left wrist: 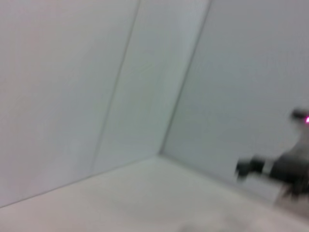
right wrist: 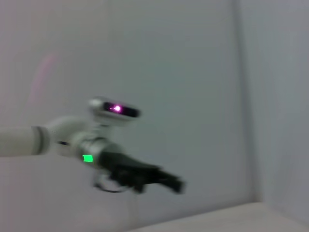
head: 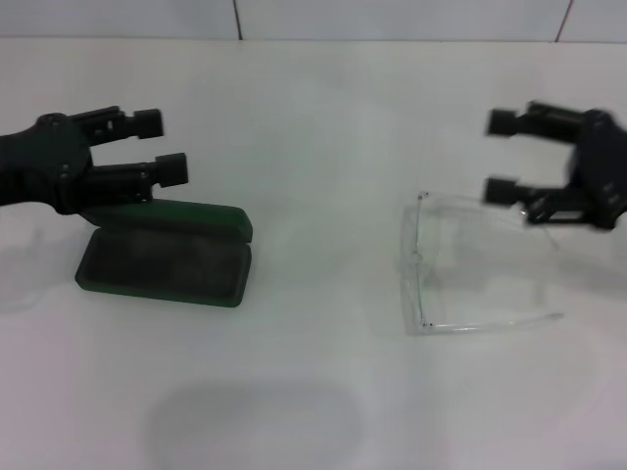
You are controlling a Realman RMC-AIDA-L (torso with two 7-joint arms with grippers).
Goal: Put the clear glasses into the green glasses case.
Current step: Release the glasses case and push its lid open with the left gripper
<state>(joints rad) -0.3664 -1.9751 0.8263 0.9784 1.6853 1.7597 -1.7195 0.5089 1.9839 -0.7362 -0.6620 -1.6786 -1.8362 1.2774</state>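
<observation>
I am seeing the clear glasses [head: 460, 264] lying flat on the white table [head: 313, 392], arms unfolded, just below and inward of my right gripper [head: 504, 155]. That gripper is hanging with its two fingers spread apart, holding nothing; its lower fingertip [head: 502, 190] is sitting right beside the far arm of the glasses, though I cannot tell whether it is touching. The lens front is facing away from the gripper, toward the middle of the table.

Well apart from the glasses, the green glasses case [head: 167, 257] is resting on the table directly beneath my left gripper [head: 161, 145]. The case is lying open, its lid propped up behind the tray. The left gripper's fingers are also spread and empty, the lower one [head: 167, 168] hovering just above the lid's back edge.

From the left wrist view I am getting mostly wall, with the right gripper [left wrist: 248, 166] showing far off. The right wrist view is showing the left gripper [right wrist: 166, 181] likewise at a distance.
</observation>
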